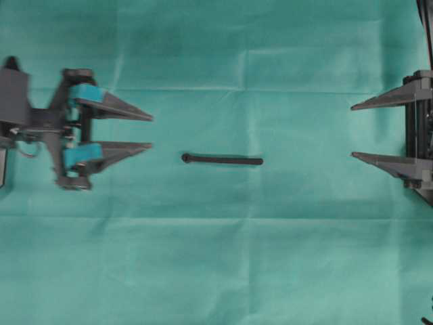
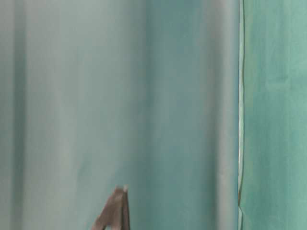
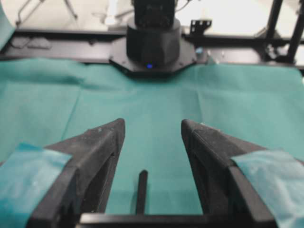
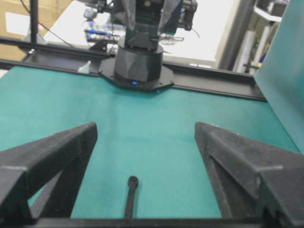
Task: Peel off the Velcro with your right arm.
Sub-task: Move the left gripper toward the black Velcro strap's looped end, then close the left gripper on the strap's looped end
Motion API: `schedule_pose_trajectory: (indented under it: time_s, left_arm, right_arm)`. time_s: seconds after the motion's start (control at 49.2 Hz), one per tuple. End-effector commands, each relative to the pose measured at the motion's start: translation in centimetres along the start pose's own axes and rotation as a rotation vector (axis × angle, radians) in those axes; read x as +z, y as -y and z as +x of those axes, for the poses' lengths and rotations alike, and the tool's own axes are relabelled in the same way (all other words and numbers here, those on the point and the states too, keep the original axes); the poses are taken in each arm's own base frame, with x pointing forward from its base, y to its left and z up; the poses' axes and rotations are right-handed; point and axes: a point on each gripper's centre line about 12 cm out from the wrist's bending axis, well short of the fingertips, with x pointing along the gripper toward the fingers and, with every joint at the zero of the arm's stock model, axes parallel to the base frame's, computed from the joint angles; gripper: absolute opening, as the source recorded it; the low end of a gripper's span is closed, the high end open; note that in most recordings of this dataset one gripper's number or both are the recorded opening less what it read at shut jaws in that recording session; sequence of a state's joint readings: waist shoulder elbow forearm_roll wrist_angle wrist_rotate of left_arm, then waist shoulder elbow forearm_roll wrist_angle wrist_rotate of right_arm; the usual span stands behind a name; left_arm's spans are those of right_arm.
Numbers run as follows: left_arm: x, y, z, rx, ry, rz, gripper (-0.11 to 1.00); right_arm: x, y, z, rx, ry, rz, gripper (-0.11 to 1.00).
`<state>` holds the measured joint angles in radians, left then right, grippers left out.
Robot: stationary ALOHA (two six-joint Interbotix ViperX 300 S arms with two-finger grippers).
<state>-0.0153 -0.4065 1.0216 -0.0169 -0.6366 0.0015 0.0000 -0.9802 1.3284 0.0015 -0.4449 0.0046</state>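
Approach step: nothing is grasped yet, and the right arm waits while the left moves toward the strap.

On the green cloth (image 1: 216, 271) the left gripper (image 1: 150, 131) and right gripper (image 1: 353, 131) are spread and empty; the Velcro (image 1: 222, 160) lies flat between them, so the left one must next reach its knob end.

Robotics lab, metal frame (image 3: 285, 28), green cloth (image 1: 216, 257)

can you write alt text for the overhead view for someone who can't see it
A thin black Velcro strap lies flat and untouched at the middle of a green cloth, knob end pointing left. The left gripper, teal-padded, and the right gripper face it from opposite sides, both open and apart from it.
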Motion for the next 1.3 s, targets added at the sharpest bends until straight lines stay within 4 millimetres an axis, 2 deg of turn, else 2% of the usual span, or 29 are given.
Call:
schedule_pose_trajectory:
  time_s: [0.0,0.244,0.549,0.712,0.894,1.281]
  left_arm:
    - [0.9,0.0,1.7,0.001,0.026,-0.003,0.58]
    - [0.5,-0.2,5.0,0.009,0.006,-0.001,0.58]
    - [-0.3,-0.7,6.9,0.021,-0.043,-0.001,0.58]
    - [-1.0,-0.7,7.8,0.020,-0.191,-0.005,0.64]
    - [-1.1,-0.6,8.7,0.019,-0.343,-0.007,0.76]
    - [-3.2,-0.6,9.3,0.019,-0.564,-0.012,0.77]
  right_arm:
    - [0.5,0.0,0.1,-0.001,0.023,0.000,0.70]
    - [0.4,0.0,0.1,-0.001,0.023,0.014,0.70]
    - [0.2,0.0,0.0,0.000,0.026,0.012,0.70]
    - [0.2,0.0,0.0,0.000,0.028,0.012,0.70]
    - [0.1,0.0,-0.1,0.001,0.025,0.011,0.70]
    - [0.1,0.0,-0.1,0.001,0.028,0.013,0.70]
